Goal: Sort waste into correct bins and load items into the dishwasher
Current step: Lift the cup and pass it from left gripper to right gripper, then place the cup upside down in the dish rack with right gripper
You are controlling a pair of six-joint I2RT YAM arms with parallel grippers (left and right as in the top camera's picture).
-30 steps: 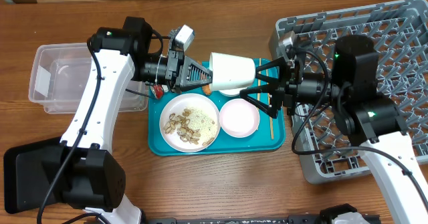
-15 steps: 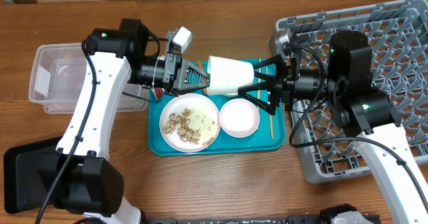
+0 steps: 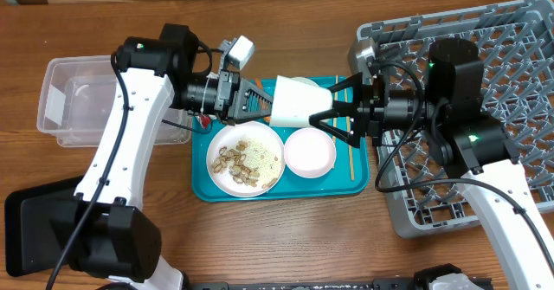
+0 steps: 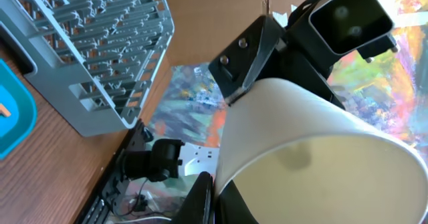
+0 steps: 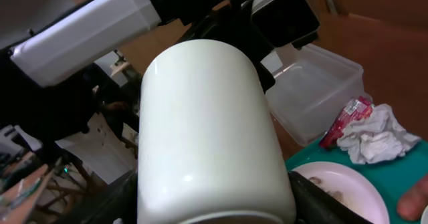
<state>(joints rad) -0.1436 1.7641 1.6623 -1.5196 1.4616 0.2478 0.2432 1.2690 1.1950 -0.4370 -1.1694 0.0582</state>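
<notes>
The small white cup (image 3: 301,101) hangs on its side above the teal tray (image 3: 286,190). My left gripper (image 3: 260,102) is shut on its rim, one finger inside and one outside, as the left wrist view (image 4: 214,197) shows. My right gripper (image 3: 333,108) is open, with a finger on each side of the cup's base (image 5: 207,137). The grey dish rack (image 3: 511,56) stands at the right. On the teal tray are a white plate (image 3: 247,157) with beige scraps, a white bowl (image 3: 309,152) and chopsticks (image 3: 351,156). Crumpled tissue (image 5: 374,134), a red wrapper (image 5: 346,116) and an orange piece (image 5: 414,197) lie there too.
The clear tub (image 3: 69,99) stands at the far left behind my left arm. The flat black tray (image 3: 35,221) lies at the front left corner. Bare wooden table runs along the front edge.
The cup has shifted slightly right and tilted, further in between the right gripper's fingers. Both arms have moved only a little.
</notes>
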